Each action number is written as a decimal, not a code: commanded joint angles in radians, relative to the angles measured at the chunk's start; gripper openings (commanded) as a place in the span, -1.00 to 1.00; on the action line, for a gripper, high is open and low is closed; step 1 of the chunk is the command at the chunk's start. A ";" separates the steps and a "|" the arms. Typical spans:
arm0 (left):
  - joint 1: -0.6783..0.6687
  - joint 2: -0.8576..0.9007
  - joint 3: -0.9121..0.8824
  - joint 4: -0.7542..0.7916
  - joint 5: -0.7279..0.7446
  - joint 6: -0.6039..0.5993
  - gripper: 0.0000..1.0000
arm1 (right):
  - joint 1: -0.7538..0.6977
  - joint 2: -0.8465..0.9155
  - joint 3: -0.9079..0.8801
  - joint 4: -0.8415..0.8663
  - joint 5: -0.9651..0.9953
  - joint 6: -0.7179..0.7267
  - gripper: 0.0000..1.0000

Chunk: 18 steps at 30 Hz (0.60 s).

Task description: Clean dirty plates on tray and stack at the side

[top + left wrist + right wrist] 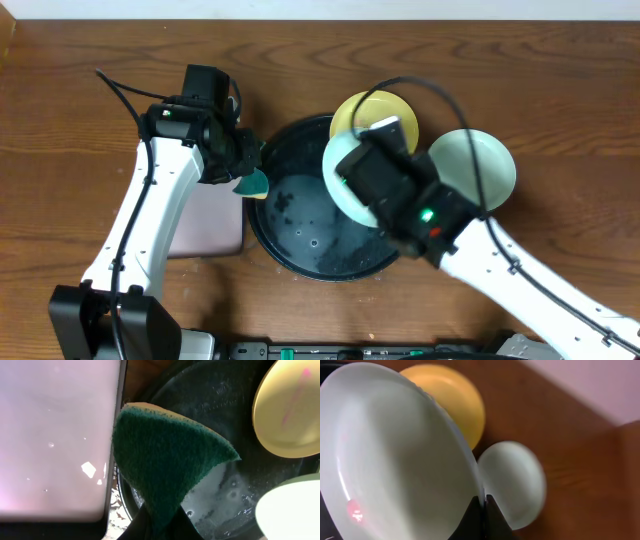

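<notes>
Gripping a mint plate (395, 460), right pincer (482, 507) hangs over sudsy tray (300, 238).

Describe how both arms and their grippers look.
Both arms have white rounded links with black joint housings and thin black cables alongside. The left arm shows a green light near its wrist; the right arm a green and a red one. The left gripper and right gripper are black.
</notes>
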<state>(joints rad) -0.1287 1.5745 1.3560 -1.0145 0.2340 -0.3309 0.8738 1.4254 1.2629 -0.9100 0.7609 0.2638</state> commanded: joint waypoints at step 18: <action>0.001 -0.013 0.000 -0.002 0.009 0.024 -0.85 | 0.212 -0.013 0.017 -0.001 0.524 -0.033 -0.98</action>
<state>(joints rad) -0.1287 1.5745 1.3560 -1.0142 0.2344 -0.3305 1.0969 1.4254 1.2629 -0.9096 1.2964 0.2287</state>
